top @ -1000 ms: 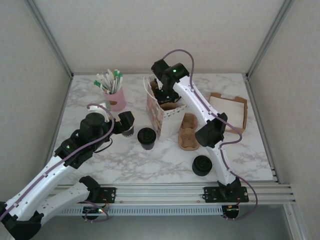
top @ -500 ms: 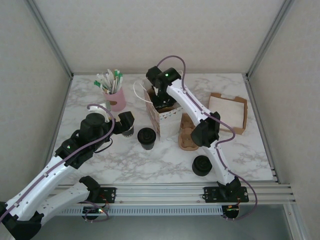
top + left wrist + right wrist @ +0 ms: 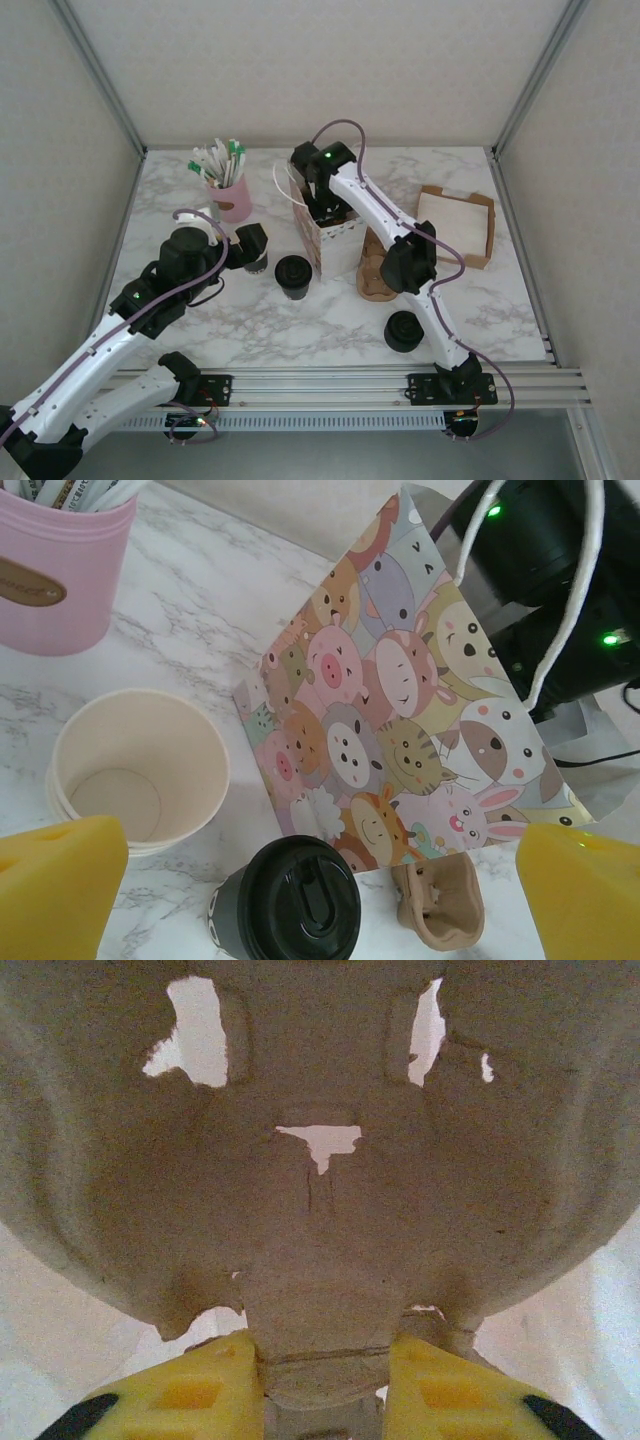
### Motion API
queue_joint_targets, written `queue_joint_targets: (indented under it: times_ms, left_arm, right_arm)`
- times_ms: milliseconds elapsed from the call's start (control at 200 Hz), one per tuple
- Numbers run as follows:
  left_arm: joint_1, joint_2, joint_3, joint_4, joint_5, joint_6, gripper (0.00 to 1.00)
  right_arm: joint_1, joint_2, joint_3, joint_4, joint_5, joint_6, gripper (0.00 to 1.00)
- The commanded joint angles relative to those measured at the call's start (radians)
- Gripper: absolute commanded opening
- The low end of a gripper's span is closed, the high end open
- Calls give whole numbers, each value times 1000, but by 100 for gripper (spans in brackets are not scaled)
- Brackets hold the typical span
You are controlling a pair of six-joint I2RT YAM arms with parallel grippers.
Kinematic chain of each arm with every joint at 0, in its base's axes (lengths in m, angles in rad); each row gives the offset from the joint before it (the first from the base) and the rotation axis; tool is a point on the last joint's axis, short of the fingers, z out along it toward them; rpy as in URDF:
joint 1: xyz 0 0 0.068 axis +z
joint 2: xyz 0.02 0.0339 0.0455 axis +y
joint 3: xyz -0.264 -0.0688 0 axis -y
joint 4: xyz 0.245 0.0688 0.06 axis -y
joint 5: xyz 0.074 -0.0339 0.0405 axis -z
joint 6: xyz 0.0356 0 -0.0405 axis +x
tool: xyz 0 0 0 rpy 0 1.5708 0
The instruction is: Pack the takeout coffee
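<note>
Black-lidded and upright, the takeout coffee stands on the marble table, just left of the near corner of the cartoon-print paper bag and not yet packed. In the left wrist view it sits low and central, with the lidless cup close by on its left.

Your left gripper hovers above and on the near side of that lidless cup. Its jaws are spread wide and hold nothing, and the coffee lies between the lines of the two yellow fingers.

Your right gripper is down in the mouth of the bag, clenched on a tab of a pulp carrier. The carrier's moulded underside looms over the fingers, with light showing through its holes.

So the step in hand looks like seating that carrier in the bag, with the coffee to follow (a judgement, since the bag's floor is hidden). Next you would need the carrier to sit flat before you let go, and then lift the right arm clear of the bag's white handles. After that, close the left gripper round the lidded cup, not its open neighbour. Grip it below the lid and keep it level on the way into the bag.
</note>
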Motion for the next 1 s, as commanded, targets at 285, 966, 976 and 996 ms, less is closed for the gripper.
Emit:
queue_joint_targets:
  times_ms: [285,966,976,996]
  left_arm:
    - [15,-17,-10,10,11,8,100]
    - [21,-1,-7,24,20,9,100]
    - [21,0,-7,24,21,9,100]
    - [21,0,-7,24,22,9,100]
  right_arm:
    - [9,41,-100,59,-13,22,31]
    - [10,-74,-108,59,10,40,58]
    - [10,-78,-105,57,11,39,59]
    - [10,-82,-97,54,12,40,59]
